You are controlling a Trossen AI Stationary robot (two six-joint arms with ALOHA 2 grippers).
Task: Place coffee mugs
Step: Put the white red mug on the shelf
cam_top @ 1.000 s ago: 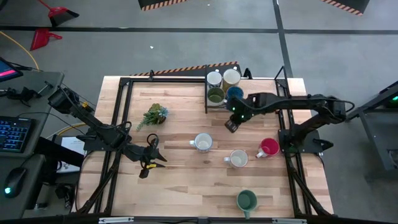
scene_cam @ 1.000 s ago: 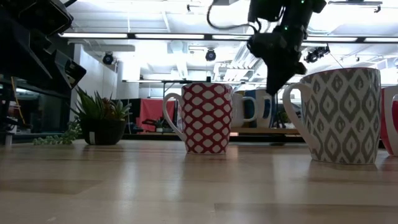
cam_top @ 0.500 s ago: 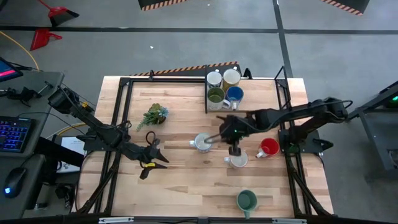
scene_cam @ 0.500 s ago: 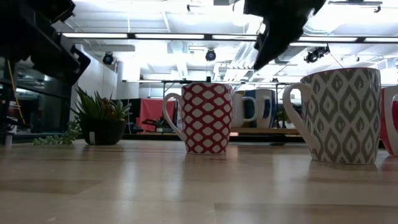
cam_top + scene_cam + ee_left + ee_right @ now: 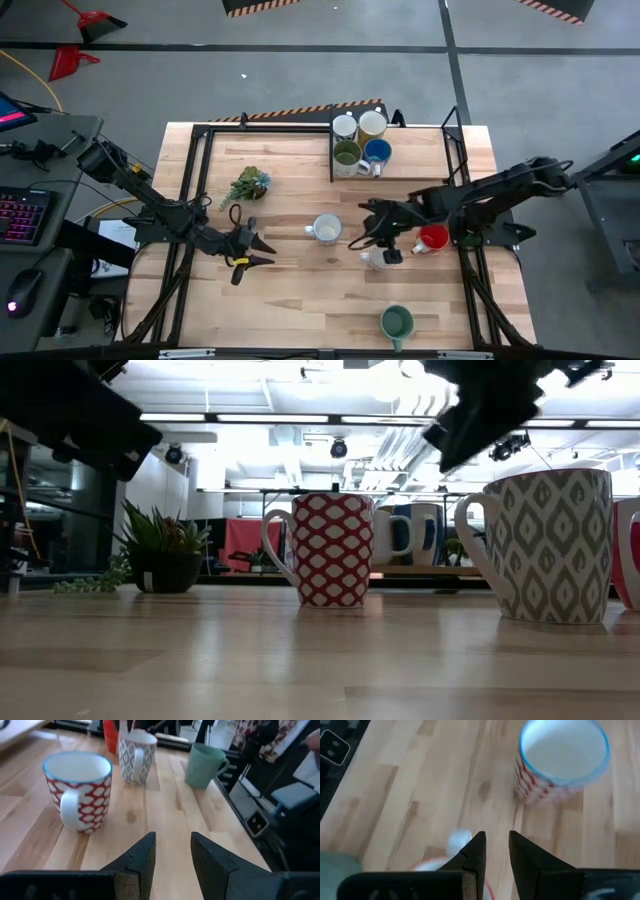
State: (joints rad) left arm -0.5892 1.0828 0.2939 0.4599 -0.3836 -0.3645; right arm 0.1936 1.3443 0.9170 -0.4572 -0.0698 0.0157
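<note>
Four coffee mugs stand upright on the wooden table: a red-and-white patterned one (image 5: 326,229) (image 5: 77,785), a grey-patterned one (image 5: 381,259) (image 5: 135,755), a red one (image 5: 433,238) and a teal one (image 5: 396,322). Several more stand in a black rack (image 5: 332,150) at the far edge. My right gripper (image 5: 384,243) (image 5: 497,851) hangs open just above the grey-patterned mug, pointing steeply down, with nothing between its fingers. My left gripper (image 5: 250,250) (image 5: 172,855) is open near the table's left edge and points toward the red-and-white mug.
A small leafy plant (image 5: 248,185) (image 5: 160,550) stands on the table's far left part. Black frame rails (image 5: 200,180) run along the left and right sides. Bare wood lies between the plant, my left gripper and the teal mug.
My right gripper has swung from beside the rack toward the table's near edge and now hangs over the grey-patterned mug; it has rolled about its own line on the way. My left gripper has tipped up a little. No mug has moved.
</note>
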